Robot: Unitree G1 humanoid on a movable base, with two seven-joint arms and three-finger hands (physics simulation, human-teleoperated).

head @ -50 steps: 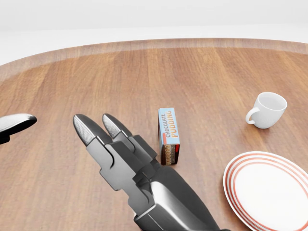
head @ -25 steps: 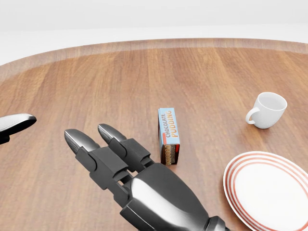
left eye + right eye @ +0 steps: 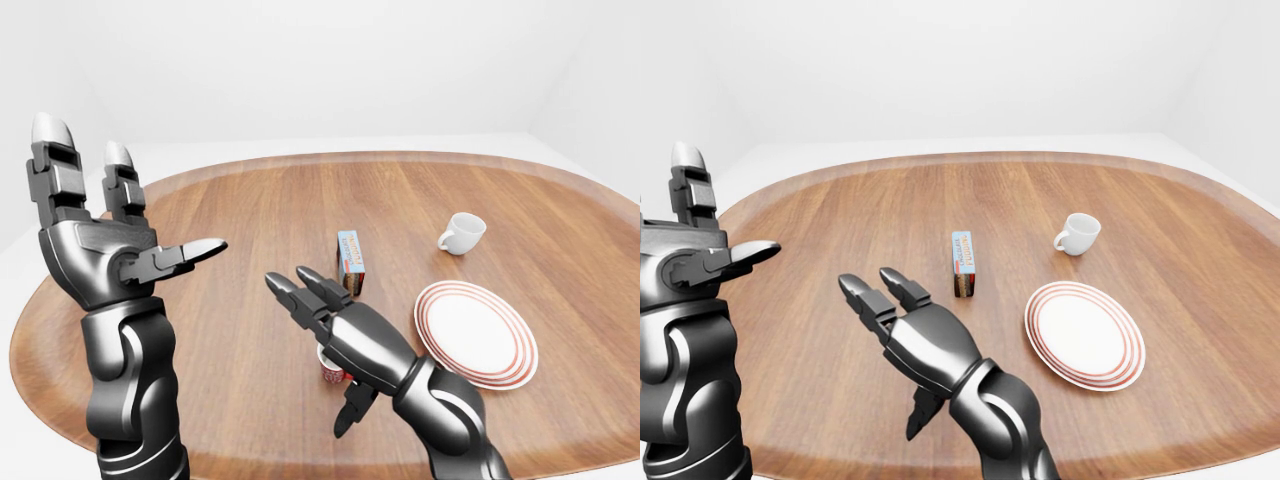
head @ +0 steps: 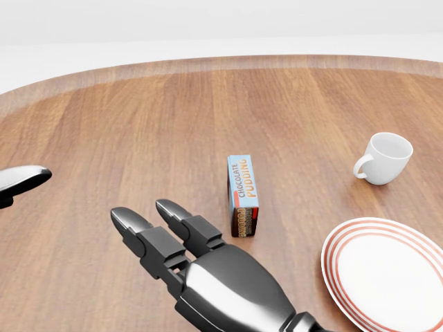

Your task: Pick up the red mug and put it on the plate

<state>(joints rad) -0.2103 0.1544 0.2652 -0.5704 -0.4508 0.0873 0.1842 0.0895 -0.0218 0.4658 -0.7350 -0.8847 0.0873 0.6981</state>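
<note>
Two hands were in view over the big wooden table [image 3: 250, 200], and neither one held a thing. The right hand [image 3: 335, 325] stretched low across the middle of the left-eye view, palm down, fingers [image 4: 149, 232] spread wide and long, thumb hanging loose below. Right under that palm sat the red mug [image 3: 329, 371], only a sliver of red wall and pale rim peeking out in the left-eye view; the right-eye and head views hid it completely behind the hand. Whether the palm touched the rim, I could not tell.

Over at the left edge, the left hand [image 3: 100, 240] stood raised, fingers pointing up, thumb jutting out to the right, wide open, well apart from everything on the table.

Just up and right of the right hand's fingertips stood a chocolate pudding box [image 4: 242, 196], upright on its narrow end. Lower right lay the plate [image 3: 1085, 335], white with red rings round the rim, bare on top. Farther up toward the right sat a white cup [image 4: 384, 158], standing upright, handle turned left, well apart from the plate.
</note>
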